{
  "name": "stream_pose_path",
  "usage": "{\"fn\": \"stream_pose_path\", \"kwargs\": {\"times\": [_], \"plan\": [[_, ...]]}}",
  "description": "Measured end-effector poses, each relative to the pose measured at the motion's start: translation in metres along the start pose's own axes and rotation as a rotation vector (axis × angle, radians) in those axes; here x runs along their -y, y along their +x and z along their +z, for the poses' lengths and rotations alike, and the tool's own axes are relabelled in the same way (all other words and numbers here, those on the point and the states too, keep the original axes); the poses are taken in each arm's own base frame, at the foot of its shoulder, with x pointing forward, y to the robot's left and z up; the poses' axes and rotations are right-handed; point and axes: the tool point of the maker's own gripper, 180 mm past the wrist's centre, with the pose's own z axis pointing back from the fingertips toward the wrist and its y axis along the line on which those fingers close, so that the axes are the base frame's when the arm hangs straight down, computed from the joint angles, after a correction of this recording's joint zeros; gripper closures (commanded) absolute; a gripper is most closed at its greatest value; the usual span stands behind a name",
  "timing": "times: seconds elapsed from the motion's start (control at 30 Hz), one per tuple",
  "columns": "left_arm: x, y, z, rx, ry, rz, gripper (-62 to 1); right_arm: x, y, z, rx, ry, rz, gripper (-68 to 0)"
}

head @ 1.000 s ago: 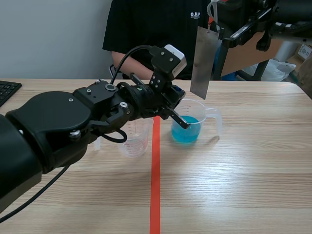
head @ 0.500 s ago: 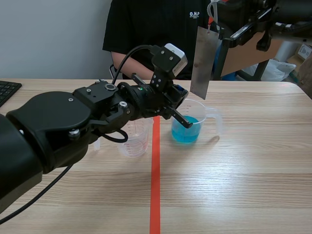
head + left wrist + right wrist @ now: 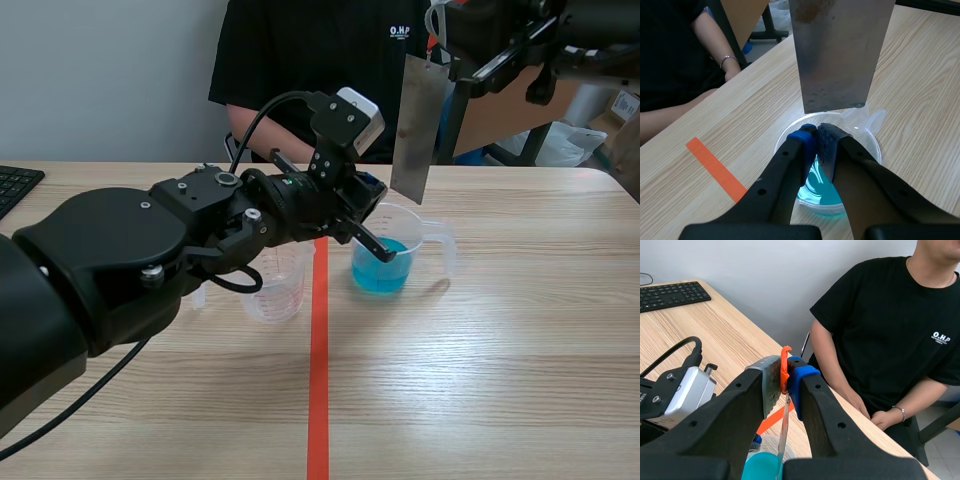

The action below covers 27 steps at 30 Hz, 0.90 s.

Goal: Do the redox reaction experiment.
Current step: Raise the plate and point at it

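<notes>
No change is seen: the metal plate [image 3: 418, 125] is still clamped in the right end effector [image 3: 784, 372], ahead of the closed left end effector [image 3: 817, 135], above the beaker of blue solution [image 3: 432, 236], undipped.

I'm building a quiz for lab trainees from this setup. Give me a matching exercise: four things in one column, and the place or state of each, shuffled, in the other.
Things:
1. metal sheet
2. right beaker
3. left beaker
4. keyboard

Places or states:
A. clear and empty
B. hangs from the right gripper, off the table
C. lies at the table's left edge
D. holds blue liquid, with the left gripper at its rim

Pairs: 1-B, 2-D, 3-A, 4-C
</notes>
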Motion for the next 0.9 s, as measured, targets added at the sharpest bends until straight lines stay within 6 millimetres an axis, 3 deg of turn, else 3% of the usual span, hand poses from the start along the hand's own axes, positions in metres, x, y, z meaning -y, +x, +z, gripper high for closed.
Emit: {"fn": "stream_pose_path", "kwargs": {"times": [0.43, 0.57, 0.73, 0.9], "plan": [[-0.001, 0.001, 0.000, 0.006, 0.001, -0.001, -3.4, 0.000, -0.001, 0.000, -0.003, -0.001, 0.004, -1.5], [-0.007, -0.009, 0.007, -0.017, 0.010, -0.011, -3.4, 0.000, -0.001, 0.000, -0.003, -0.001, 0.003, -1.5], [-0.011, -0.029, 0.038, -0.070, 0.010, -0.015, -3.4, 0.000, -0.001, 0.000, -0.003, -0.001, 0.004, -1.5], [0.000, -0.020, 0.086, -0.033, -0.024, -0.039, -3.4, 0.000, -0.001, 0.000, -0.005, -0.002, 0.006, -1.5]]}}
